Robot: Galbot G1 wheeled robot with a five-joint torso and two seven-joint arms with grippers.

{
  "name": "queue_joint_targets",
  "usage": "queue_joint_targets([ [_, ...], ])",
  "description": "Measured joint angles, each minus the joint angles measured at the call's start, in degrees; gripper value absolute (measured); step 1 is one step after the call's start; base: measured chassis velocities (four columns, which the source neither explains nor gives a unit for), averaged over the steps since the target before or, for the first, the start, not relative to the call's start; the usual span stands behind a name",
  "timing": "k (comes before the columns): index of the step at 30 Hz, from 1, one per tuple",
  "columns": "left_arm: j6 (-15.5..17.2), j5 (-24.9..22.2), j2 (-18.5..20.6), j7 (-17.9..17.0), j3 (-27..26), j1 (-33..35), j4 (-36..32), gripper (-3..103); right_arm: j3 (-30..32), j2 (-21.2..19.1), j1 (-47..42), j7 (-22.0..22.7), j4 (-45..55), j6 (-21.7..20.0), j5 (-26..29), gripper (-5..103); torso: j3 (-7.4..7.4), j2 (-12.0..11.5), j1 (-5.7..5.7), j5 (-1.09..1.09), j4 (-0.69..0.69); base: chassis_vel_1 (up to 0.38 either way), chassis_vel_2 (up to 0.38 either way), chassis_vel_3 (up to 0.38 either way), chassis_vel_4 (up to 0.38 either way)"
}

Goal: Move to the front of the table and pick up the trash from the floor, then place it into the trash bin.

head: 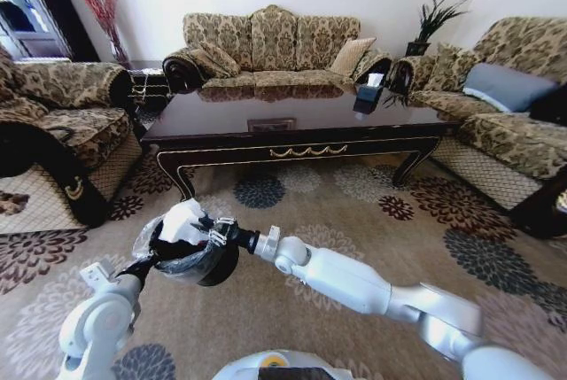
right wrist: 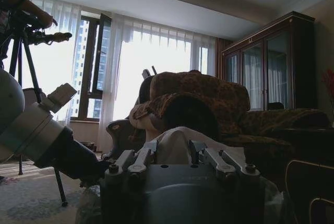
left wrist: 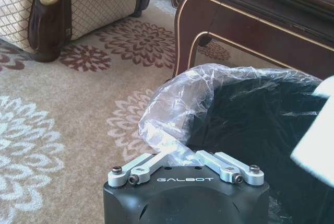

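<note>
We hold the trash bin [head: 197, 260] lifted at 7 o'clock in head view, left gripper [left wrist: 180, 153] pinching its liner. Right gripper [head: 205, 228] is releasing the trash [head: 182, 218], apparently tissue, over the rim. Release has begun.

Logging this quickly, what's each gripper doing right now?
Left gripper: shut on the bin liner.
Right gripper: opening to release the white tissue, over the bin.

Open carpeted floor [head: 354, 212] lies between robot and coffee table [head: 292, 123], wide and unobstructed. Sofas close both sides. Trash bin [head: 213, 265] mouth partly blocked: right hand [head: 190, 225] with white tissue [head: 182, 219] over it, left hand [left wrist: 180, 153] pinching liner [left wrist: 177, 104] at rim.
</note>
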Motion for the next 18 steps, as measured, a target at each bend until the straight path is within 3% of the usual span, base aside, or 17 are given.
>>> queue_joint_targets([
  [2, -0.11, 0.23, 0.00, 0.15, 0.00, 0.01, 0.01, 3, 0.00, -0.38, -0.53, -0.01, 0.00, 0.19, -0.93, 36, 0.00, 0.00, 0.00, 0.00, 0.00, 0.000, 0.000, 0.000, 0.000],
  [3, -0.16, 0.32, 0.03, 0.23, 0.00, 0.01, 0.04, 3, 0.00, -0.76, -0.84, -0.07, -0.01, 0.25, -1.30, 47, 0.00, 0.00, 0.00, 0.00, 0.00, 0.000, 0.000, 0.000, 0.000],
  [6, -0.20, 0.41, 0.12, 0.28, 0.01, 0.01, 0.17, 3, 0.00, -1.42, -1.07, -0.29, -0.02, 0.37, -1.64, 52, 0.00, 0.00, 0.00, 0.00, 0.00, 0.000, 0.000, 0.000, 0.000],
  [9, -0.30, 0.56, 0.24, 0.32, 0.01, -0.01, 0.41, 3, 0.17, -2.80, -1.26, -0.78, 0.11, 0.62, -1.87, 69, 0.00, 0.00, 0.00, 0.00, 0.01, 0.000, 0.000, 0.000, 0.000],
  [12, -0.35, 0.59, 0.34, 0.41, 0.00, -0.01, 0.46, 3, 0.66, -3.96, -1.45, -1.03, 0.44, 0.68, -1.83, 74, 0.00, 0.00, 0.00, 0.00, 0.00, 0.000, 0.000, 0.000, 0.000],
  [15, -0.41, 0.62, 0.43, 0.54, -0.01, -0.06, 0.68, 3, 2.15, -5.29, -1.81, -0.94, 0.57, 0.70, -1.36, 91, 0.00, 0.00, 0.00, 0.01, 0.00, 0.000, 0.000, 0.000, 0.000],
  [17, -0.43, 0.70, 0.43, 0.58, -0.01, -0.07, 0.77, 3, 2.62, -5.51, -1.91, -0.77, 0.56, 0.69, -1.08, 91, 0.00, 0.00, 0.00, 0.00, 0.00, 0.000, 0.000, 0.000, 0.000],
  [18, -0.48, 0.86, 0.39, 0.69, -0.01, -0.07, 0.87, 3, 3.43, -5.81, -2.14, -0.24, 0.53, 0.52, -0.35, 96, 0.00, 0.00, 0.00, 0.00, 0.00, 0.000, 0.000, 0.000, 0.000],
])
